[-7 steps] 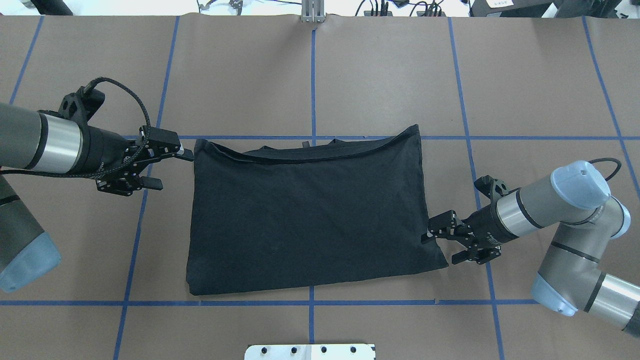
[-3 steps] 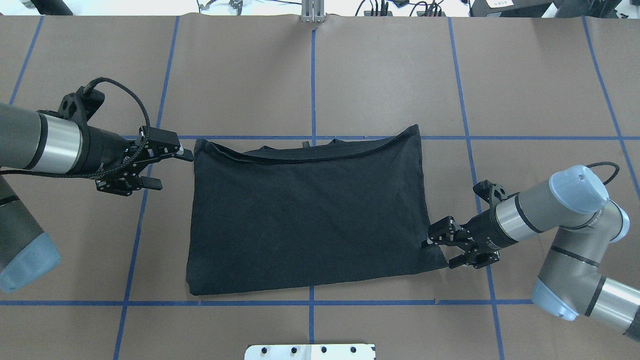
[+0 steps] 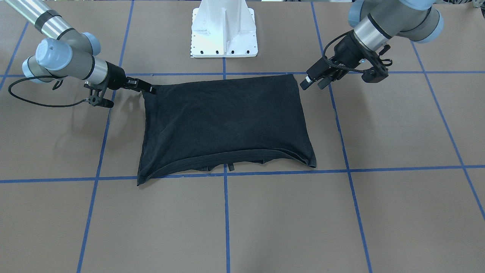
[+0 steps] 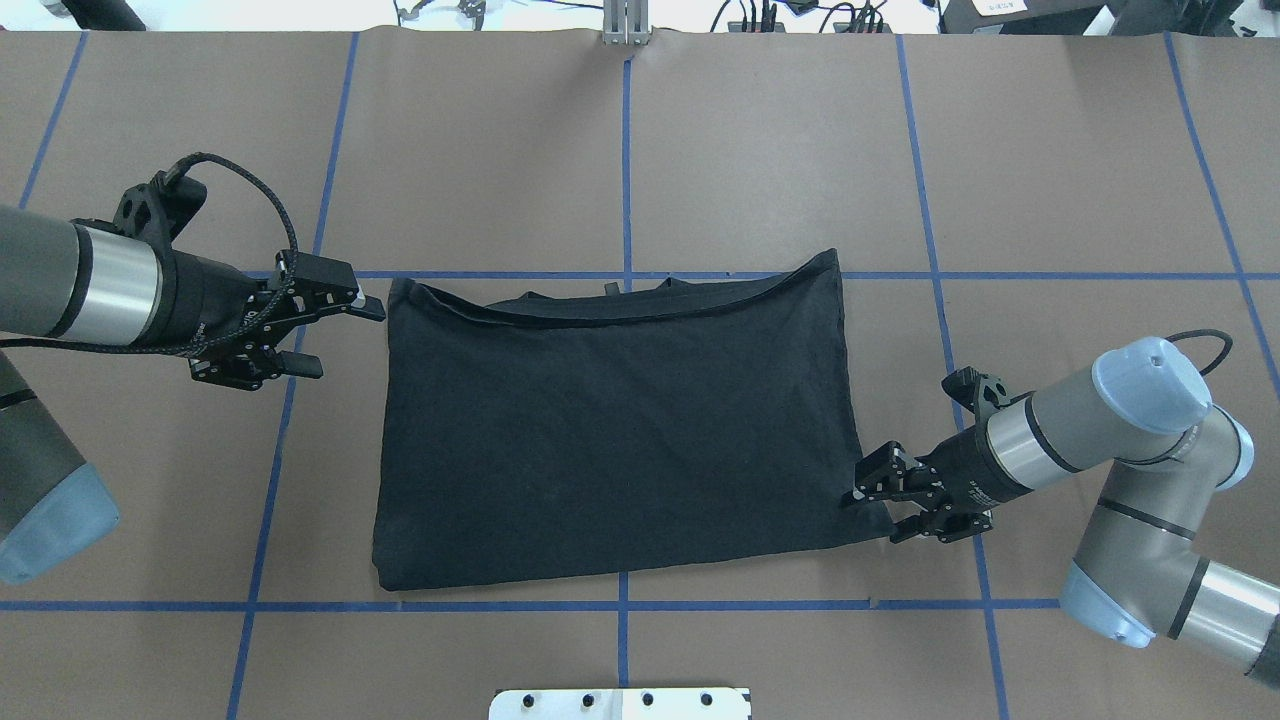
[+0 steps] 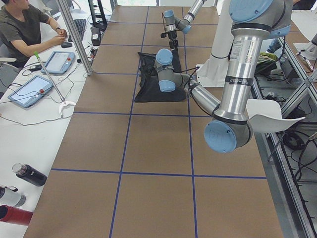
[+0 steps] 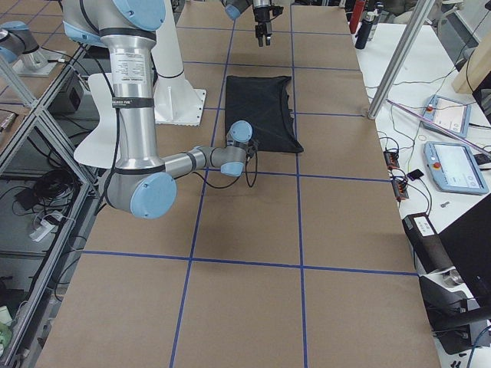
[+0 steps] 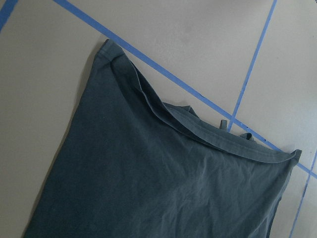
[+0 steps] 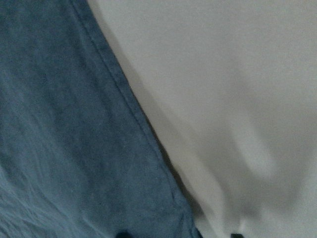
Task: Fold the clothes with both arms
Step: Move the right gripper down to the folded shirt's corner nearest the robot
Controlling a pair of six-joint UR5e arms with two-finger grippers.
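The clothes are one black T-shirt point(image 4: 610, 440) folded into a rectangle, plain side up, flat on the brown table point(image 4: 760, 160), with its neckline along the far edge. My left gripper point(image 4: 350, 340) is open just left of the shirt's far-left corner, not touching it; it also shows in the front-facing view on the right side point(image 3: 313, 82). The left wrist view looks down on the shirt point(image 7: 148, 188). My right gripper point(image 4: 872, 517) is low at the near-right corner, open, with its fingers on either side of the corner. In the right wrist view the hem of the shirt point(image 8: 59, 124) runs down between the fingertips.
The white pedestal base point(image 3: 223, 34) stands on the robot's side behind the shirt. Blue tape lines point(image 4: 625, 150) grid the table. A person point(image 5: 22, 29) sits at a side desk with tablets point(image 5: 29, 89), and bottles point(image 5: 27, 174) stand at that desk's near end.
My right gripper has shifted only slightly, staying at the shirt's near-right corner. The left gripper has not moved.
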